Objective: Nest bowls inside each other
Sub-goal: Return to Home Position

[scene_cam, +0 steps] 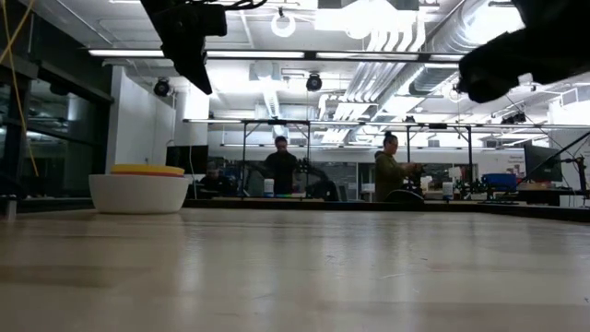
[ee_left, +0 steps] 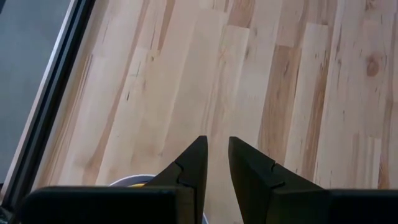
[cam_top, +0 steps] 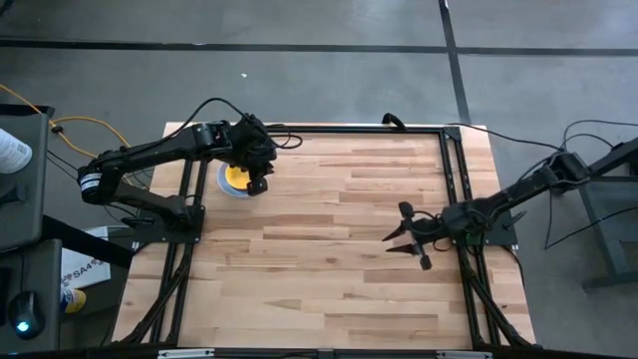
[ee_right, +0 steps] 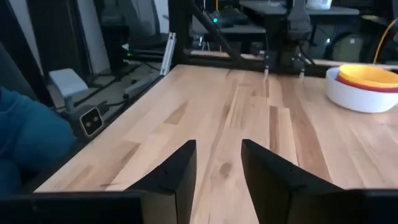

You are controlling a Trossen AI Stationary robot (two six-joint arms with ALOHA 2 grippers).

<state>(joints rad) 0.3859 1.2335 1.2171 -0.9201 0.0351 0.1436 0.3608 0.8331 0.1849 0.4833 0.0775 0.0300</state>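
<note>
A stack of nested bowls (cam_top: 234,179) rests by its base on the table at the far left. The outer bowl is white (scene_cam: 138,194); a red rim (ee_right: 356,80) and a yellow bowl (ee_right: 373,73) show inside it. My left gripper (ee_left: 216,148) hovers above the stack's right side, slanting down, open, with only bare table showing between its fingers. My right gripper (cam_top: 399,231) stands open at the table's right side, pointing about level toward the left, far from the stack.
A black frame (cam_top: 369,130) runs along the table's far edge and down both sides. Bare wood (cam_top: 329,259) lies between the two arms. In the room beyond the table, two people (scene_cam: 281,166) stand at benches.
</note>
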